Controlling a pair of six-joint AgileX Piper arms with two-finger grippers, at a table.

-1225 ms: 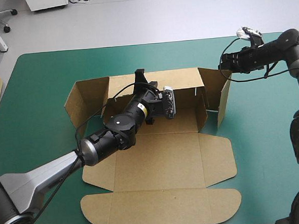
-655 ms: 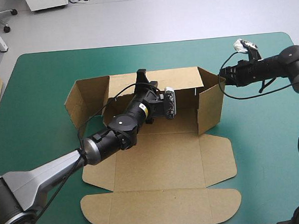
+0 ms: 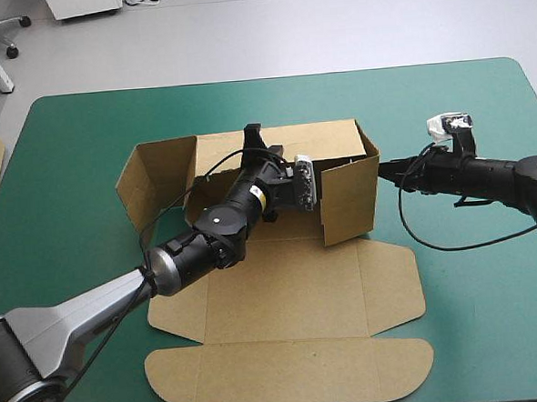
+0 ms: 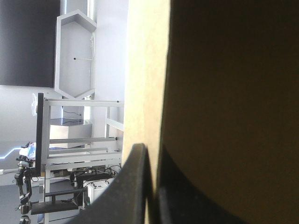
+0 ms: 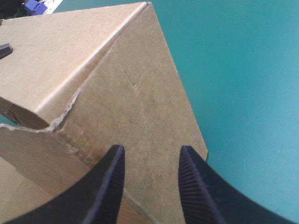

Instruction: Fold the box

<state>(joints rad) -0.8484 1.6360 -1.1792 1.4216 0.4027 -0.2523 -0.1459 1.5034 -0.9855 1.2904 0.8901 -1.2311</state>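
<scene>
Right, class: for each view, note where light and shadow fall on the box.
High view: light on the top of the box, dark shadow inside. Left wrist view: its board at the left gripper is mostly in deep shade, one strip brightly lit. Right wrist view: its wall ahead of the right gripper is evenly lit.

box (image 5: 117,93) — matt brown board, creased | cover (image 5: 243,70) — smooth teal-green | right hand (image 5: 150,148) ribbed, black
</scene>
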